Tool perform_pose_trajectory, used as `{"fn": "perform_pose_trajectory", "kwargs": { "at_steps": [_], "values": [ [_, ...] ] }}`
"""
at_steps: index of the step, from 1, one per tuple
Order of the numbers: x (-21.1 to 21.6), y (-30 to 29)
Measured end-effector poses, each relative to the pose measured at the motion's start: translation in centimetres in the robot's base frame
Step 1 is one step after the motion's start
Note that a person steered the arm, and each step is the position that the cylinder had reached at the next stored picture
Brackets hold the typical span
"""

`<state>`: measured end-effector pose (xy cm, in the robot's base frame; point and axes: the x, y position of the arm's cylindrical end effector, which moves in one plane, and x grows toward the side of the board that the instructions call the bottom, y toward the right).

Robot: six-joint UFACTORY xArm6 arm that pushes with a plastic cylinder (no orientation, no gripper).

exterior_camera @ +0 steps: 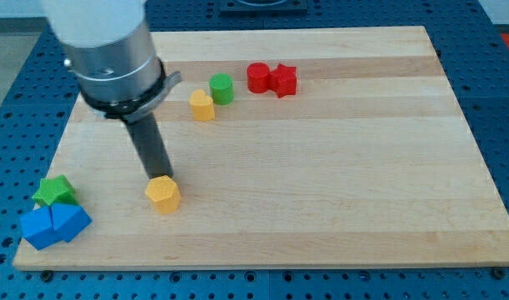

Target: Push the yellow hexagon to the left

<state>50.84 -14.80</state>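
Note:
The yellow hexagon (163,194) lies on the wooden board (321,167) at the lower left of middle. My tip (160,176) is at the hexagon's top edge, touching or nearly touching it from the view's top. The dark rod rises up and to the left from there into the arm's grey body (111,50).
A second yellow block (202,106) and a green cylinder (222,88) stand near the board's top middle. A red cylinder (257,77) and a red star-like block (283,80) are right of them. A green star (54,191) and two blue blocks (56,224) sit at the bottom left corner.

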Motion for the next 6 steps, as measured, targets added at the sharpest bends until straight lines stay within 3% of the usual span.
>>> {"fn": "perform_pose_trajectory", "kwargs": {
  "at_steps": [3,4,6],
  "values": [
    [0.3,10.5],
    [3.3,9.2],
    [4.1,1.2]
  ]
}}
